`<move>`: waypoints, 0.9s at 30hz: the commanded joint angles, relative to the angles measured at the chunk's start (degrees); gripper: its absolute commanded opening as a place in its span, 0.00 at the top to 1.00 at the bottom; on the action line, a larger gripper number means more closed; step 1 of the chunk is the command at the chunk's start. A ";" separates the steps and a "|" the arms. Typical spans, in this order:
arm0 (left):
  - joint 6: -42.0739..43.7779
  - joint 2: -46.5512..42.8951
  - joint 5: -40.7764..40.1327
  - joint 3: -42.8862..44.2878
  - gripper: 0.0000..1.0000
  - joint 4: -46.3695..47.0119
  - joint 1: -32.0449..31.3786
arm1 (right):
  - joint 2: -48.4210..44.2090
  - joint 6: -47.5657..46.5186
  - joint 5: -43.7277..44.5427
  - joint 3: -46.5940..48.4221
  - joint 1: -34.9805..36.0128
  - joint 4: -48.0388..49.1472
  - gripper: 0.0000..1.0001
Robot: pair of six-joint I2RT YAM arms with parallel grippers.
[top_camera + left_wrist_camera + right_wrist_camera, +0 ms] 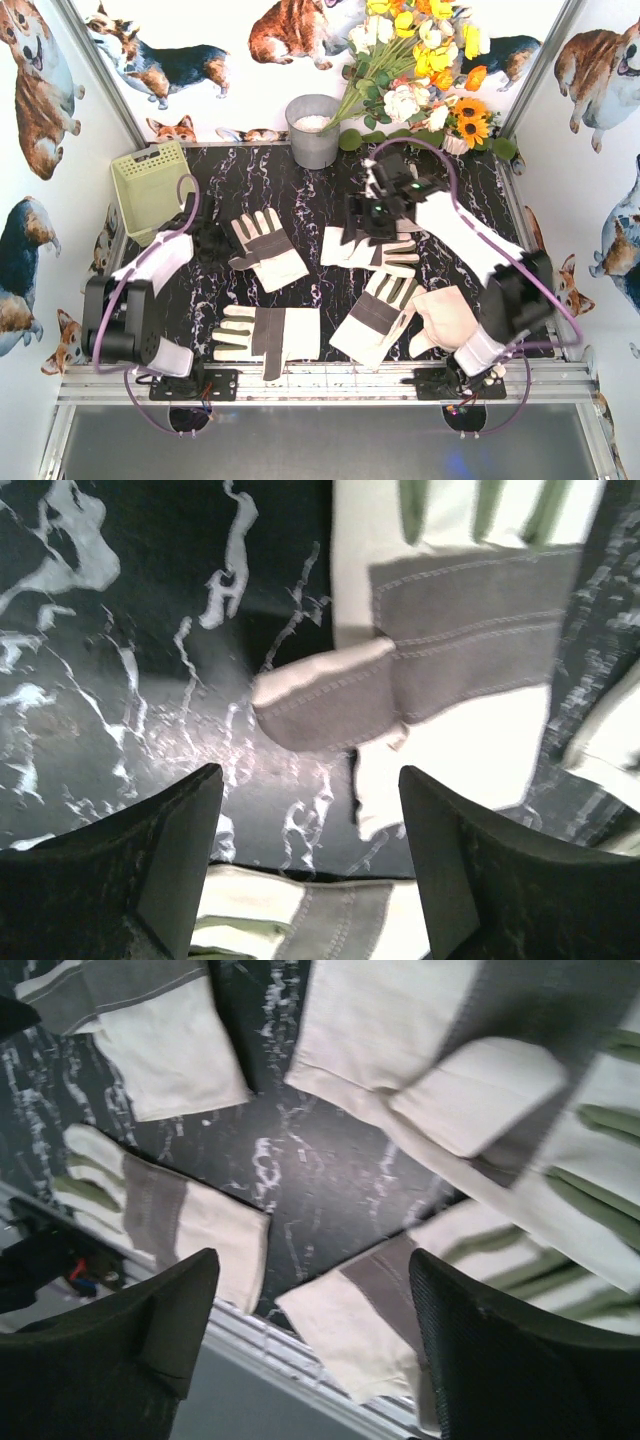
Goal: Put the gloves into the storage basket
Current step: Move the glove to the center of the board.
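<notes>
Basket (150, 185) stands at the far left corner of the table (300, 185); no glove shows inside it. At least five gloves (265, 335) lie flat on the table, all to the right of the basket and none touching it, so the task reads as barely begun.

Left claw (310, 860) hangs low just right of the basket, fingers spread, nothing between them. The near glove (265, 248), the one closest to the basket, lies just ahead of the fingertips with its grey thumb pointing toward them. The spread stance probably serves a descent: a flat glove offers little to pinch, and the thumb's raised edge is the likeliest place to bite.

Right claw (315, 1340) is also spread and empty. It hovers over the middle glove (372, 250), farther right of the basket, with more gloves fanned below it.

This split looks sensible. The left arm sits on the basket's side and has the short carry, while the right arm works the gloves far from the basket.

Risk: limp fabric may fold or slip out of a shallow pinch.
</notes>
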 commanded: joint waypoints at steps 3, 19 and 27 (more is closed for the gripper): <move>-10.67 -10.75 7.32 -9.88 0.34 10.52 0.06 | 12.70 5.27 -6.74 11.41 4.05 5.44 0.39; -13.84 -5.72 11.64 -12.95 0.39 17.41 0.02 | 35.91 9.47 -14.94 26.96 7.71 11.34 0.48; -11.50 -1.06 10.54 -11.78 0.45 15.91 -0.02 | 38.93 9.51 -15.23 27.98 7.86 12.46 0.53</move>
